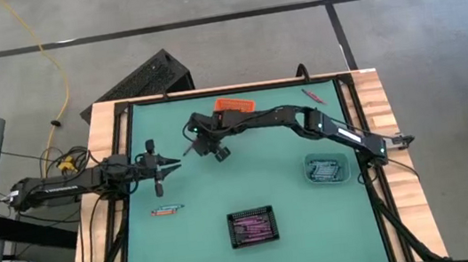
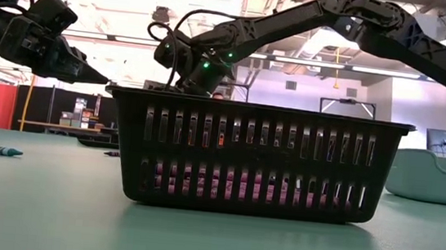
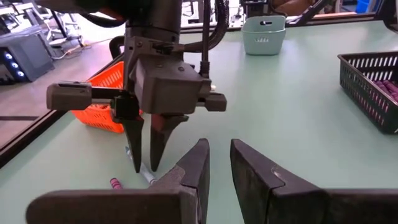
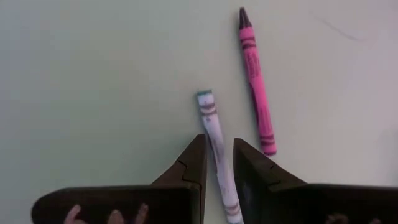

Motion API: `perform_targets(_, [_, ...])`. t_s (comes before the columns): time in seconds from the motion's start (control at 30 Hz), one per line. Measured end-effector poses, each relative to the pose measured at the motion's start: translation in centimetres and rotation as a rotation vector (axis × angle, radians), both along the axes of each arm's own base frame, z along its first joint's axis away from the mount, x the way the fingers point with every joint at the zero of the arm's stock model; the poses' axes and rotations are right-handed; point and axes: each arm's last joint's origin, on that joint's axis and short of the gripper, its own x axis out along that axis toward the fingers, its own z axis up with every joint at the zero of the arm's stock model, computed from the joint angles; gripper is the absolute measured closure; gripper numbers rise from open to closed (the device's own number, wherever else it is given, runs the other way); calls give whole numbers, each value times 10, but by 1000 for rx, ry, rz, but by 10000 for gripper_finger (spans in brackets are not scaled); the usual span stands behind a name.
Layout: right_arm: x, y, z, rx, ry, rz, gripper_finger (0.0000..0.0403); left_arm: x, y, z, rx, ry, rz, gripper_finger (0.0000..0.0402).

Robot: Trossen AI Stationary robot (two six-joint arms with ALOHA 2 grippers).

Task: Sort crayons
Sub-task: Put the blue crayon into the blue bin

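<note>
Overhead looks straight down; low camera sits level — both share black bin point(image 1: 253, 226).

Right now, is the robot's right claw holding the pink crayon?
No, the pink crayon lies on the table beside the right gripper, whose fingers straddle a pale crayon.

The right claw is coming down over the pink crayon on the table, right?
Not quite. The right wrist view shows the right claw straddling the white-wrapped crayon, not the pink crayon, which lies beside it, apart. Both crayons do lie on the table.
</note>
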Motion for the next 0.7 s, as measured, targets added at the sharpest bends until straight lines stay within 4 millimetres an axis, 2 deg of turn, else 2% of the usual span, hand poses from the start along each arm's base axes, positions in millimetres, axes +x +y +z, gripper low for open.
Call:
perform_targets(0.23, [-1,4,-1,-9,21,32,330,0,0,0,0,0,0,348])
perform_targets(0.47, [-2,8,-2,88,22,75,330,0,0,0,0,0,0,348])
perform_targets(0.7, [-6,17,-5,116,93,70,330,0,0,0,0,0,0,348])
